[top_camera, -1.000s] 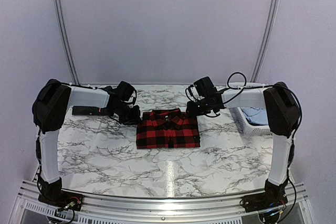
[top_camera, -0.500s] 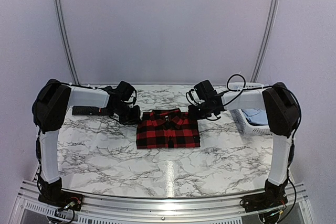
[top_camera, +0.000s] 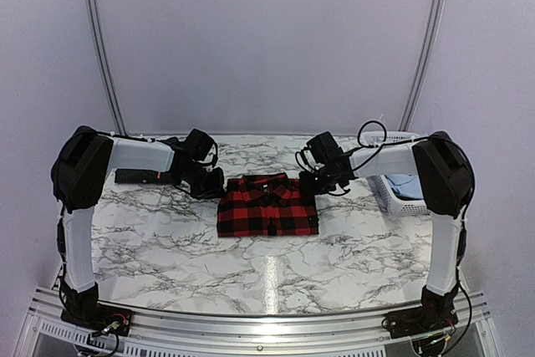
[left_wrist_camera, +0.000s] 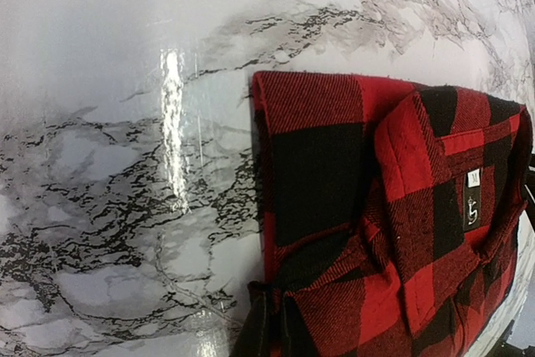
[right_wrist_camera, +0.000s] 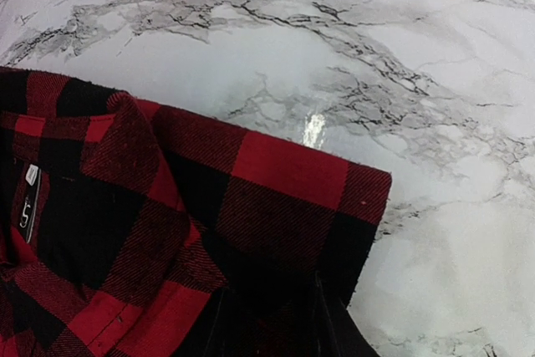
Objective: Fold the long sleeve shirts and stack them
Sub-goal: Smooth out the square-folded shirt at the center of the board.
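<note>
The red-and-black plaid shirt [top_camera: 267,205] lies folded into a rectangle at mid-table, collar toward the back. My left gripper [top_camera: 219,186] is at its far left corner, and in the left wrist view its fingers [left_wrist_camera: 272,328] are shut on the shirt's [left_wrist_camera: 359,206] edge, which bunches between them. My right gripper [top_camera: 311,181] is at the far right corner. In the right wrist view it [right_wrist_camera: 267,323] stands open, its fingers apart over the flat cloth [right_wrist_camera: 167,223]. A small neck label [left_wrist_camera: 472,198] shows inside the collar. The dark charcoal shirt lies folded at the back left, partly behind my left arm.
A white slotted basket [top_camera: 386,192] with light blue cloth in it stands at the right table edge, just beyond my right arm. The marble table [top_camera: 276,265] stretches in front of the shirt. Walls close off the back and sides.
My right gripper has moved a little down onto the shirt's far right corner. The left gripper and the shirt have not moved.
</note>
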{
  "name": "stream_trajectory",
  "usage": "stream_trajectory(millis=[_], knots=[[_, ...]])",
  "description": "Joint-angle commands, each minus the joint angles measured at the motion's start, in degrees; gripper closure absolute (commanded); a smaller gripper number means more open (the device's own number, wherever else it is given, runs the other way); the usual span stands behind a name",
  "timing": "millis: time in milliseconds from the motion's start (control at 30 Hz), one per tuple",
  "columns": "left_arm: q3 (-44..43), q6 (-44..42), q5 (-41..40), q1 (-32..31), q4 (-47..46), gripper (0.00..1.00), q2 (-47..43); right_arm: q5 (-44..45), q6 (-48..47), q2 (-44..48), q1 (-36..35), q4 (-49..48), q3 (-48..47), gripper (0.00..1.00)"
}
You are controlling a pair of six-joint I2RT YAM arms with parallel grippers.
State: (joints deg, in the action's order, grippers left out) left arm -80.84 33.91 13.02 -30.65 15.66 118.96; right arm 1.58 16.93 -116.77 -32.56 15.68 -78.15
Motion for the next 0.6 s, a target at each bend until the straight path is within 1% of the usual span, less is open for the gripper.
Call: stream_trajectory(millis=[0,67,133,200,367,567], knots=[[-1.74,-0.26,0.93,-0.19,-1.25,0.94,0.63,0.23,0.83,-0.59,-1.01,0.63,-0.47,0.75],[-1.9,-0.25,1.07,-0.2,-1.2,0.94,0.58,0.17,0.83,-0.45,-1.27,0.6,-0.64,0.81],[-2.1,-0.44,1.13,-0.28,-1.33,0.95,0.48,0.25,0.83,-0.25,-1.62,0.74,-0.85,0.92],[-2.26,-0.87,1.13,-0.49,-1.4,0.96,0.08,0.64,0.84,0.29,-1.91,0.92,-0.88,1.0],[-2.65,-1.6,0.83,-1.04,-1.51,1.0,-1.57,2.23,1.17,3.12,-2.62,1.1,0.02,1.0],[-3.08,-2.0,0.45,-1.75,-1.51,1.0,-3.26,4.16,1.59,7.01,-3.36,1.09,1.23,1.0]])
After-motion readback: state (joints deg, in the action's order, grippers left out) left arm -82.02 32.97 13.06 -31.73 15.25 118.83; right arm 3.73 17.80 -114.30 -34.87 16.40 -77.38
